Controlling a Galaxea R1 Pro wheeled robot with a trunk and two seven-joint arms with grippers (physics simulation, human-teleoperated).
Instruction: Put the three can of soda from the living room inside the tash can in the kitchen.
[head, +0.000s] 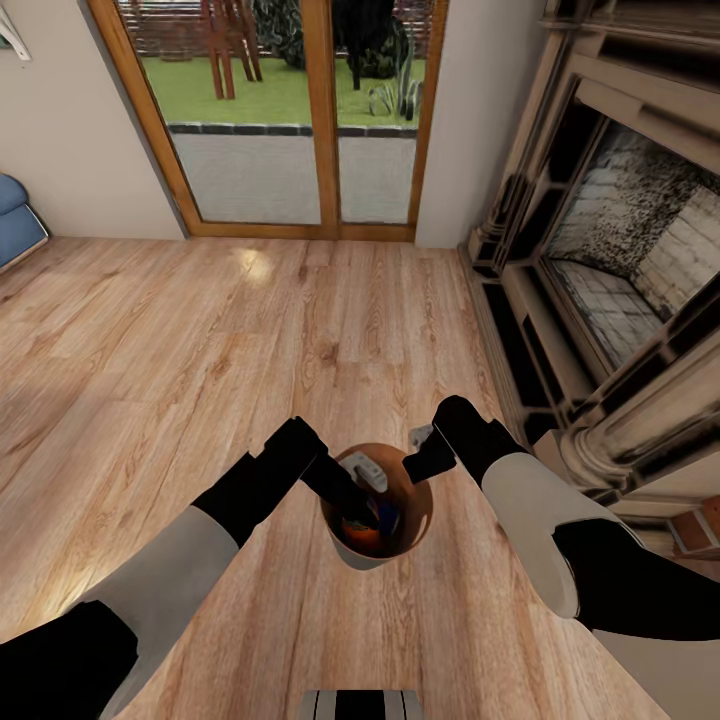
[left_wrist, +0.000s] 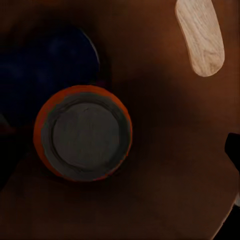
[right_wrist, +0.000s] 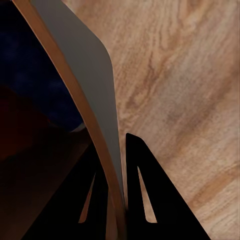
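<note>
The tash can (head: 366, 553) hangs between my arms above the wood floor, its copper inside (left_wrist: 165, 150) facing up. My right gripper (head: 414, 466) is shut on its rim, one finger on each side of the pale wall (right_wrist: 85, 75). Reaching down inside the bin is my left gripper (head: 352, 503), which looks open; one dark fingertip (left_wrist: 233, 149) shows far off to the side. An orange soda can (left_wrist: 82, 132) stands below it with its grey top up. A blue can (left_wrist: 50, 65) sits dark beside it. Both colours show in the head view, orange (head: 352, 527) and blue (head: 389, 518).
I am in the living room on a pale plank floor (head: 200, 340). A brick-and-stone fireplace (head: 620, 250) stands close on the right. Wood-framed glass doors (head: 300, 110) are straight ahead, and a blue sofa corner (head: 15, 220) is at far left.
</note>
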